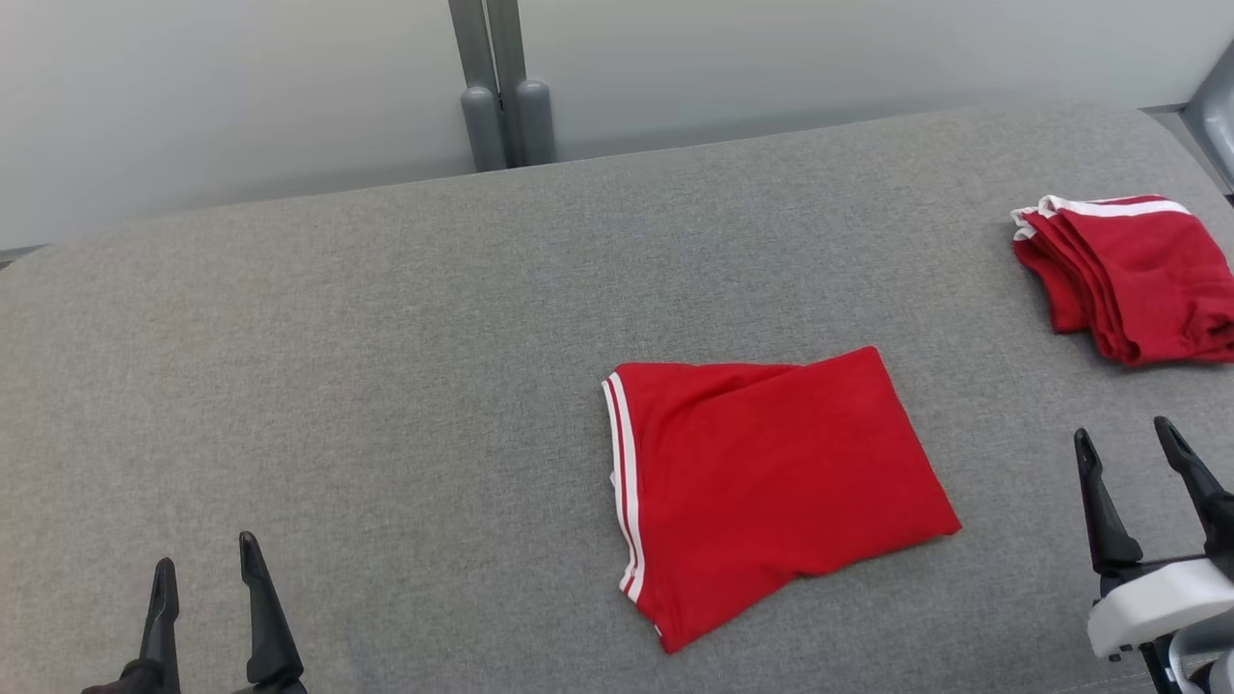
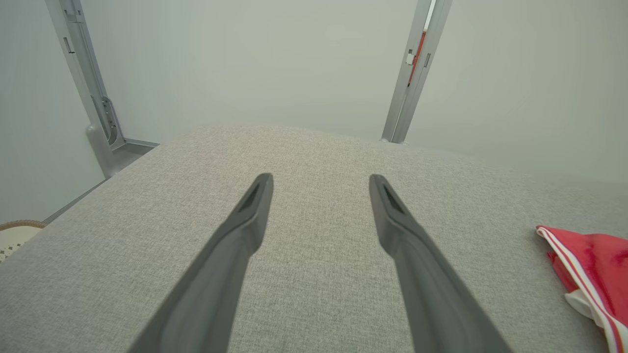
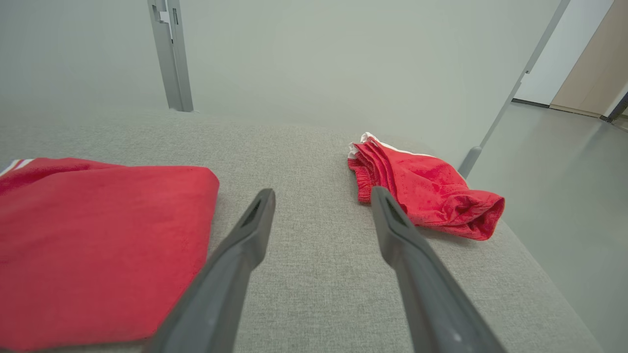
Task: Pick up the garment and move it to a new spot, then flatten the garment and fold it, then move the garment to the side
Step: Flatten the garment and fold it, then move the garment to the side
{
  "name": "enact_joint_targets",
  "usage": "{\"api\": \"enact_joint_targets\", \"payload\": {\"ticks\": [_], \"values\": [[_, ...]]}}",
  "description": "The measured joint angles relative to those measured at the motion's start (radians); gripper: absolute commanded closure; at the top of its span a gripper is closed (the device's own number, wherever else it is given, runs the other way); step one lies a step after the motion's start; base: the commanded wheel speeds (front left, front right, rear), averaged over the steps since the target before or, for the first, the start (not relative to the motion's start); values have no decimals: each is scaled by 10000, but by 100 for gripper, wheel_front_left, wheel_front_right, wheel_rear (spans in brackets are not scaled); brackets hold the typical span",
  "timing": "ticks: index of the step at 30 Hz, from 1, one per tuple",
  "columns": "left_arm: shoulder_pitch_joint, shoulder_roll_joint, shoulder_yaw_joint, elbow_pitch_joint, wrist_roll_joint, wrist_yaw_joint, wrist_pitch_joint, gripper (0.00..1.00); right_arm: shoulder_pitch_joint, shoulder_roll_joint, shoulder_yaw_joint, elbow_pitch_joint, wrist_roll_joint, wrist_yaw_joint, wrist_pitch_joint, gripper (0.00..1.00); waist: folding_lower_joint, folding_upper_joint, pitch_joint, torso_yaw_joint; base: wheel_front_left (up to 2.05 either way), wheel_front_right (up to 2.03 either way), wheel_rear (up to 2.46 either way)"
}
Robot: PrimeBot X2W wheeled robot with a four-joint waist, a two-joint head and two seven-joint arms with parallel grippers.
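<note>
A red garment (image 1: 771,482) with white stripes along its left hem lies folded flat on the grey padded table (image 1: 386,386), right of centre; it also fills the left of the right wrist view (image 3: 98,245), and its striped edge (image 2: 588,264) peeks in at the right of the left wrist view. My right gripper (image 1: 1126,439) stands open to the right of it, apart from the cloth, nothing between its fingers (image 3: 255,215). My left gripper (image 1: 207,564) stands open at the lower left, well away from the garment, over bare table (image 2: 319,235).
A second red folded garment (image 1: 1128,275) with white trim lies at the table's far right edge (image 3: 427,191). A grey post (image 1: 501,87) rises behind the table against a pale wall. Floor drops off to the right of the table (image 3: 564,196).
</note>
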Motion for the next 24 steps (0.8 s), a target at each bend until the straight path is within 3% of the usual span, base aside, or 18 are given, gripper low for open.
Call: {"api": "enact_joint_targets", "payload": {"ticks": [8, 24], "values": [[149, 0, 123, 6, 0, -2, 0, 0, 324, 268, -176, -50, 92, 0, 0, 0, 0, 0, -260, -278, 0, 0, 0], [132, 0, 128, 48, 31, -46, 0, 0, 310, 278, 40, -109, 176, 0, 0, 0, 0, 0, -215, -74, 0, 0, 0]]}}
